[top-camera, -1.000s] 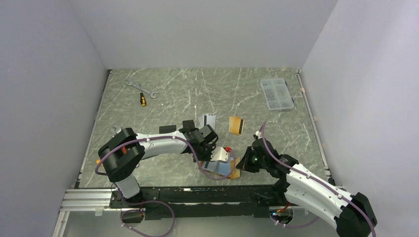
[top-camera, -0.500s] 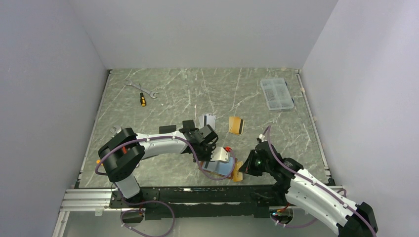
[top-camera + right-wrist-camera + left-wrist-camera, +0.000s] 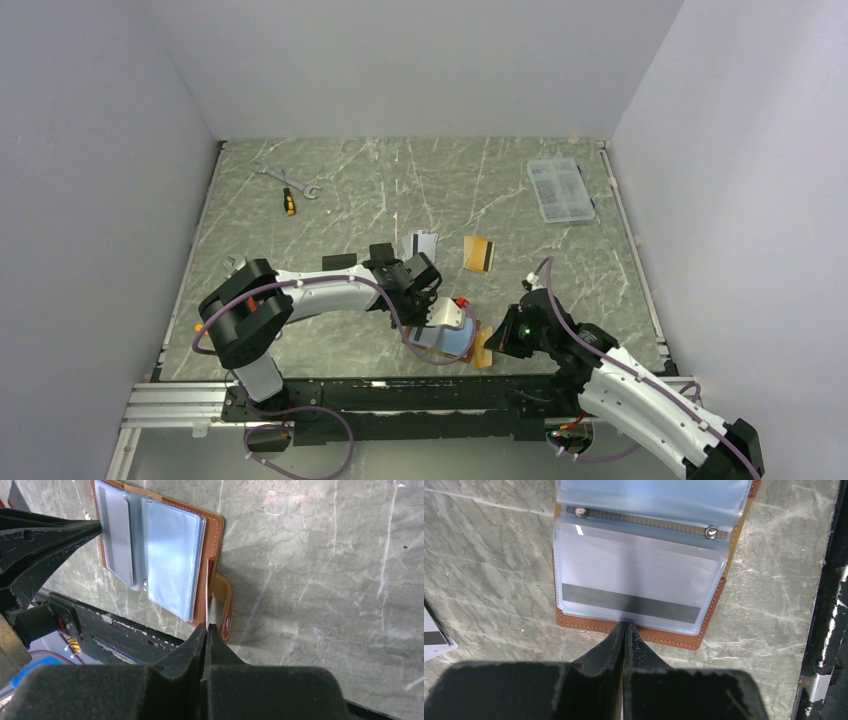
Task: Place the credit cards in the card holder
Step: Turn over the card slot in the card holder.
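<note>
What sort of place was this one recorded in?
Likely a lab robot test cell: plain pale walls box in a marble-patterned table, two arms are bolted at its near edge, and a wrench and compartment box lie as props.

Top external: high, behind arm bases (image 3: pixel 260 375), looking down and forward over whole table (image 3: pixel 400 190) to far wall (image 3: pixel 420 70). Left wrist: close, steep downward at card holder (image 3: pixel 674 639) by near edge. Right wrist: equally close, opposite side. All three share card holder.
</note>
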`<state>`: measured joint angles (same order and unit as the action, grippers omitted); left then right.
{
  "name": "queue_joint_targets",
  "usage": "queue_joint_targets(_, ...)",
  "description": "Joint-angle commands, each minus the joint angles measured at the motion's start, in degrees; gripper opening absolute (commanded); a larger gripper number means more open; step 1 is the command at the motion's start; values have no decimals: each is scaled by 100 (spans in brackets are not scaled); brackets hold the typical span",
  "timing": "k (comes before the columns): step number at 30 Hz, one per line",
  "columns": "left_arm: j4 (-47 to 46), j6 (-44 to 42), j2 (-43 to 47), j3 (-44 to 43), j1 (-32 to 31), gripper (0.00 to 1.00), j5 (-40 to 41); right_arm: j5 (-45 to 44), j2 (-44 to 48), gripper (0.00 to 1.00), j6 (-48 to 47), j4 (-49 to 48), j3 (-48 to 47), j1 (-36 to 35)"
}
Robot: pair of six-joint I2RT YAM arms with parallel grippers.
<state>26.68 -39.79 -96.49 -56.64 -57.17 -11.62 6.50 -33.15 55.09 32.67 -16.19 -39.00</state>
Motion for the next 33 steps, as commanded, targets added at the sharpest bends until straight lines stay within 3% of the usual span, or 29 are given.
queue_joint_targets(1, 206, -20, -120, -108, -51, 6, -20, -76, 416, 0, 19, 458, -54, -26)
queue_joint_targets(14, 249, -20, -146, -137, -48, 6, -5, 226, 329, 0, -106, 66, -19, -23)
queue_joint_targets(21, 265, -20, -173, -163, -44, 6, -12, 320, 741, 0, -133, 55, 8, -26)
queue_joint_targets(33, 272, -12, -169, -169, -49, 6, -1, 405, 201, 0, -225, -169, 92, -28)
